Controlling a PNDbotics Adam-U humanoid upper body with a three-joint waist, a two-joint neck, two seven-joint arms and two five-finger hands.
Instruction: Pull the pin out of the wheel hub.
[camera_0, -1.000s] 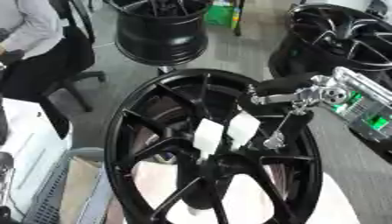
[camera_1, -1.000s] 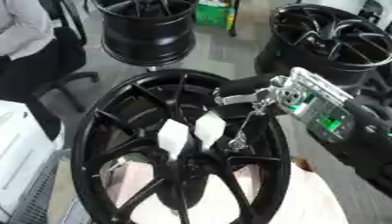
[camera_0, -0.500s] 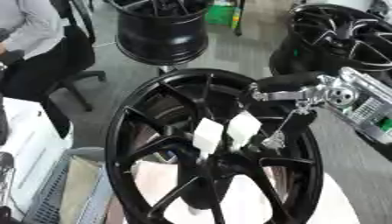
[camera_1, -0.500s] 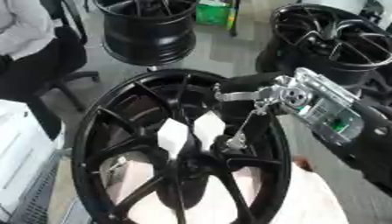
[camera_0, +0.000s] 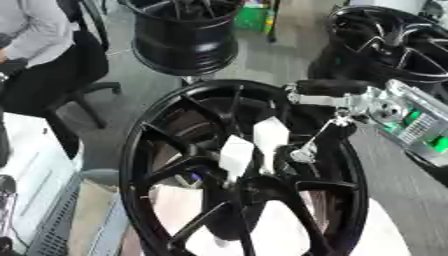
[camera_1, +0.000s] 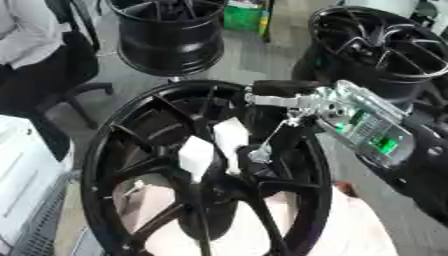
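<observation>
A large black wheel hub (camera_0: 157, 150) with thin spokes lies flat in front of me. Two white tags (camera_0: 254, 145) stand by its middle. My right hand (camera_1: 350, 112), silver and black, comes in from the right over the far right rim. A thin silver part of it slants down to a small silvery piece (camera_0: 302, 156) just right of the tags, near the hub's middle. Whether that piece is the pin, and whether it is held, I cannot make out. My left hand shows in neither view.
A second black wheel (camera_0: 184, 30) stands at the back, and a third (camera_1: 385, 45) at the back right. A person sits on a chair at the far left. A white surface (camera_0: 35, 165) lies at the left, pale cloth under the hub.
The whole picture has not shifted, so the camera stayed still. My right hand has risen a little, turned and closed further, its silver part still at the hub's middle.
</observation>
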